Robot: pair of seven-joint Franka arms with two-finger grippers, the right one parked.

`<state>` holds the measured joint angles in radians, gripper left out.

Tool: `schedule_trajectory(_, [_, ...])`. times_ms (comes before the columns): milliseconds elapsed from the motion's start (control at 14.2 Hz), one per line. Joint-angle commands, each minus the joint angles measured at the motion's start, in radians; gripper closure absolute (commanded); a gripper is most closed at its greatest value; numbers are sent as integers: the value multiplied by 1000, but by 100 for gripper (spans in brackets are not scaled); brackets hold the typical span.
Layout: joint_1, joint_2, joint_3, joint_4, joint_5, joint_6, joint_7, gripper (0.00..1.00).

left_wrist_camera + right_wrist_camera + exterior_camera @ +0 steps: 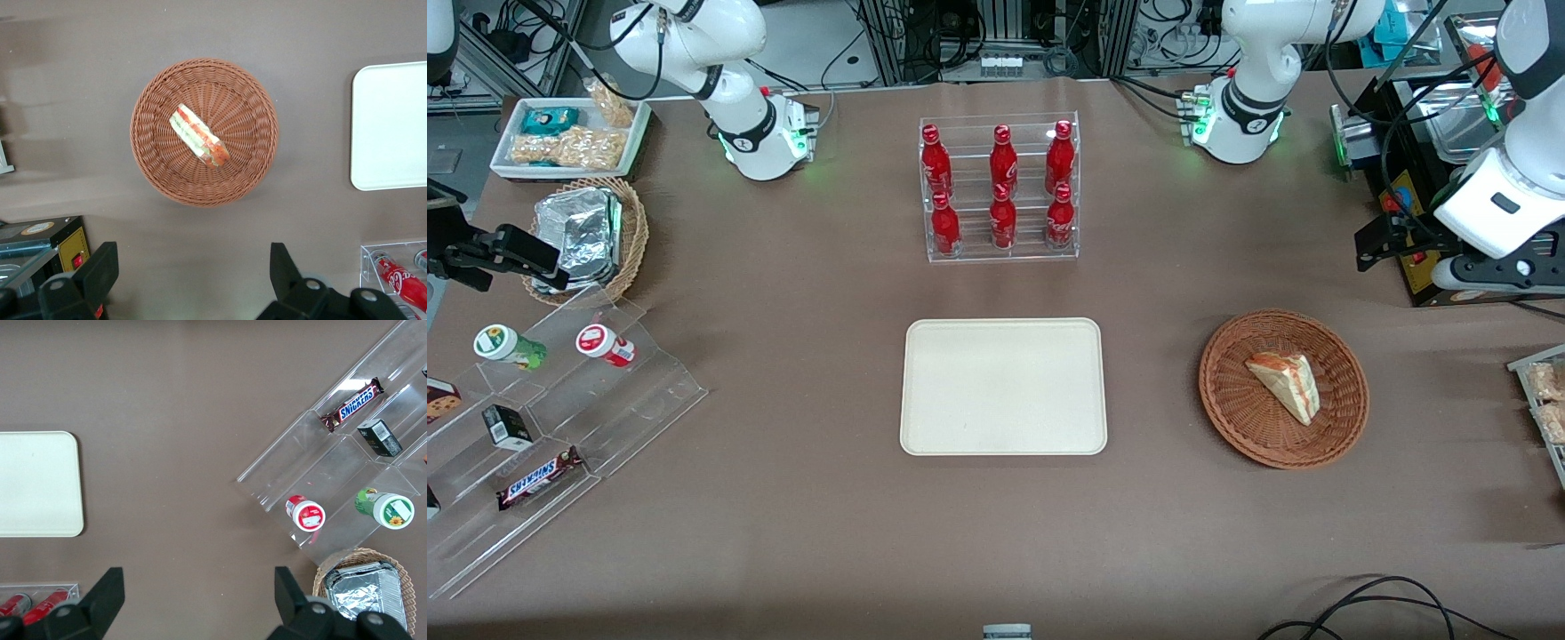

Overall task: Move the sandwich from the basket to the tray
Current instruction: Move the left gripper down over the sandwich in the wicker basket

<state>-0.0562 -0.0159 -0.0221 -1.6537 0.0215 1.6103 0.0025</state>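
Meanwhile the sandwich [1285, 385] lies inside the basket [1232, 409] at the right of the front frame, well apart from the bare tray [1003, 388] at centre. High in the right corner, the gripper [193, 270] hangs with jaws spread wide, holding nothing.

Woven wicker basket [1283, 388]; smooth matt tray [1003, 387].

Reddish-brown woven basket [1283, 388]; cream tray [1003, 387]; black gripper [193, 273].
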Motion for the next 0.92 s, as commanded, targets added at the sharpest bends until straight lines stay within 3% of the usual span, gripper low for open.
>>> schedule_trajectory(0, [-5, 37, 5, 52, -11, -21, 4, 0])
schedule_trajectory(494, [-5, 39, 5, 38, -11, -104, 11, 0])
schedule_trajectory(847, [3, 82, 7, -70, -3, 32, 2, 0])
